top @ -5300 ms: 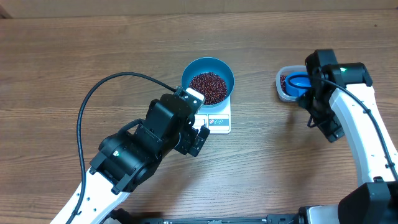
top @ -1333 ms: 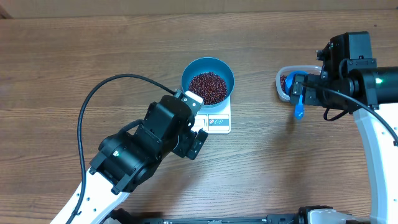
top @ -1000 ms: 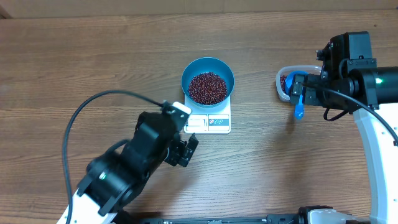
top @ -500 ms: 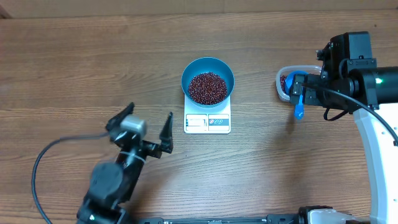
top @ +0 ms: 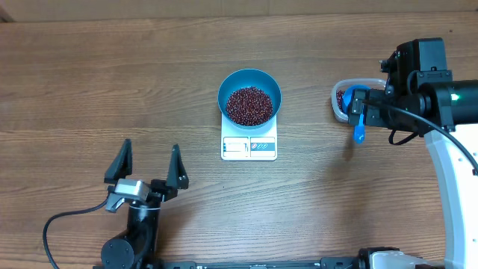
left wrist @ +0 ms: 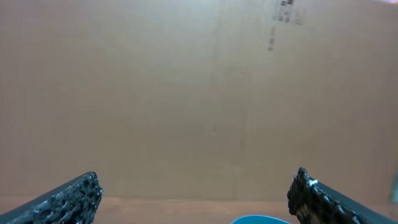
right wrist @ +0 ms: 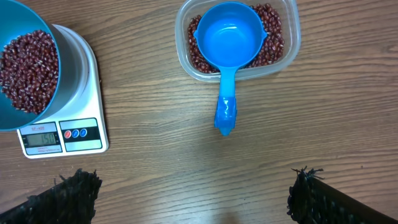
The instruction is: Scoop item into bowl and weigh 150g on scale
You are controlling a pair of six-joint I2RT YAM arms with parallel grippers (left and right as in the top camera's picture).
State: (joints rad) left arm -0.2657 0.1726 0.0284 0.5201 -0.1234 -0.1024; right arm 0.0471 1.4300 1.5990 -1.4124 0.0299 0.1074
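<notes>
Blue bowl [left wrist: 261, 220] rim only, L wrist | scale [right wrist: 86, 84] readout blurry

Bowl [right wrist: 12, 122]: cut by left edge, right wrist view; mere rim sliver, left wrist view. Tub [top: 336, 101]: partly behind right arm [top: 418, 82], overhead. Scale [right wrist: 87, 87]: display digits too small.

The wooden table [top: 112, 90] carries the scale [top: 249, 147] and a clear tub [right wrist: 181, 43].

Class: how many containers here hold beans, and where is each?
2. The blue bowl sits on the scale at the middle; the clear tub stands to the right, with the blue scoop resting in it. None seem hidden.
</notes>
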